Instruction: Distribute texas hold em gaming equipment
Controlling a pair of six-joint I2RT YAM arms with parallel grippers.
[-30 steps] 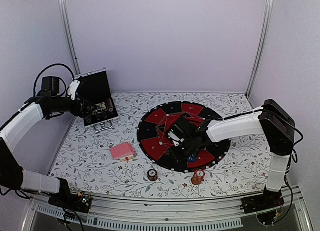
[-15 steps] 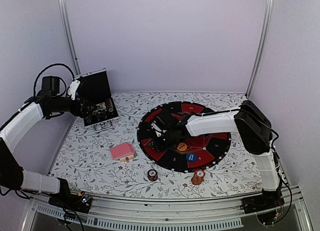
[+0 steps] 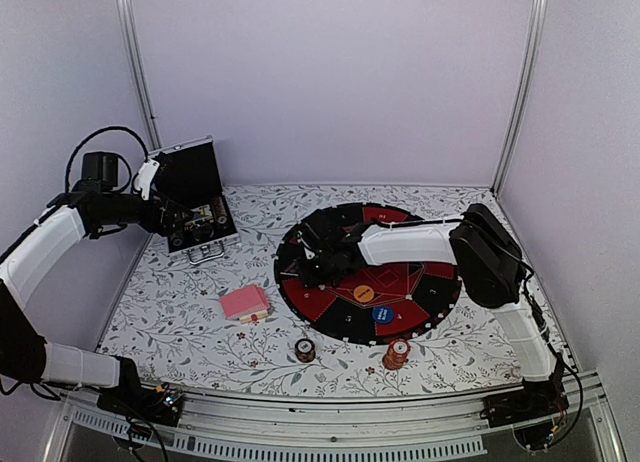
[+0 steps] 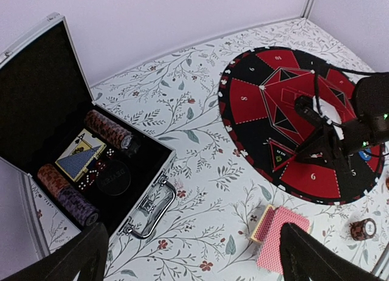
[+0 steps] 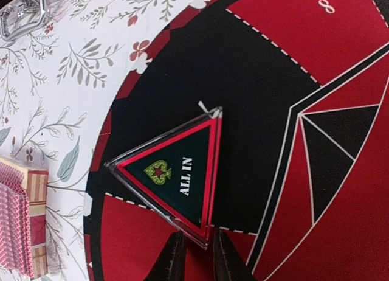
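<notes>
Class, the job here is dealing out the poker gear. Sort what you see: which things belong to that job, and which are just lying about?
Belong to the job: pink cards, brown chips, red-and-white chips, orange disc, blue disc, all-in triangle, open case, round mat.

Just lying about: flowered cloth.

mat (image 3: 430, 287): red/black | cards (image 3: 244, 302): pink | triangle marker (image 5: 176, 183): green, red-edged | table (image 3: 180, 312): floral
</notes>
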